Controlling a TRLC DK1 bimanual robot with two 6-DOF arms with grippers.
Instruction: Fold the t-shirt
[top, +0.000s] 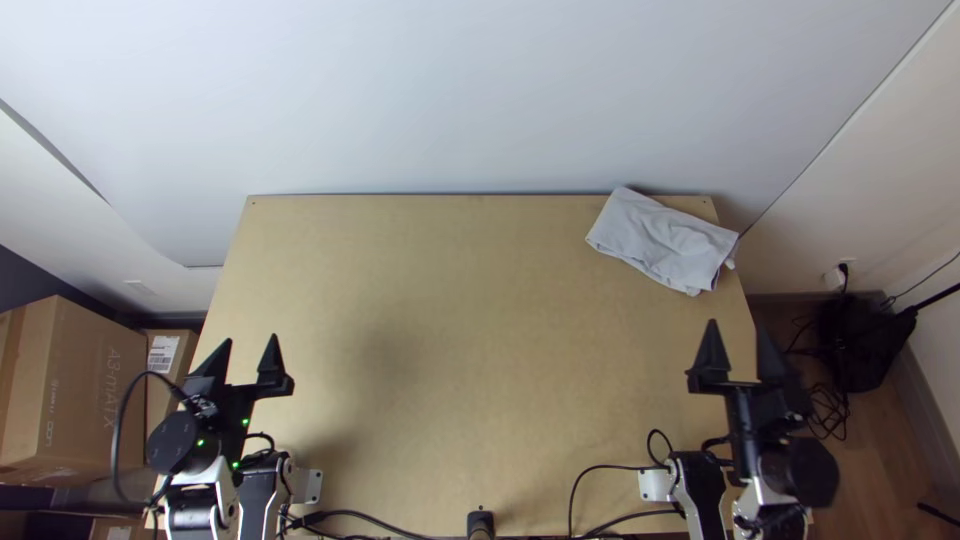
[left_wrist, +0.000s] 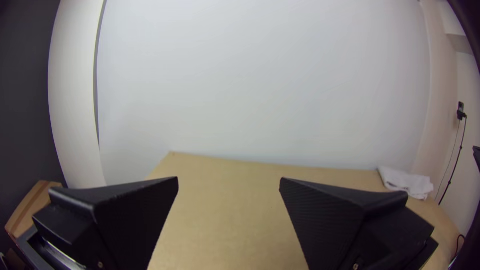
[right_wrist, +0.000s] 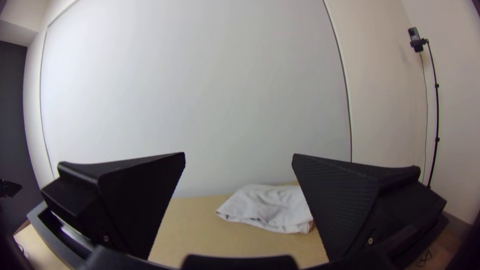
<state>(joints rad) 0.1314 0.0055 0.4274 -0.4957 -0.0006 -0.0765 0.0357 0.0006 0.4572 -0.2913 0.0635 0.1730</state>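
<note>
At the near edge of your light wooden counter (top: 480, 340), black cables (top: 370, 517) loop between the arm bases, and a small dark mount (top: 481, 522) sits midway. To the near left, outside the counter, you have cardboard boxes (top: 85, 390). Your left end effector (top: 251, 339) is over the left side with its fingers spread well apart and nothing between them. Your right end effector (top: 738, 324) is at the right edge, fingers also wide apart, gripping nothing. Past that edge you can see wood flooring (top: 900, 450) and a black object (top: 866, 340) amid tangled cords, with a plug (top: 836, 278) in the right wall. Your t-shirt (top: 662, 240) lies at the counter's far right corner, a compact, layered, wrinkled bundle poking slightly past the right edge. Behind the counter's far edge you face a broad pale wall (top: 470, 90)
</note>
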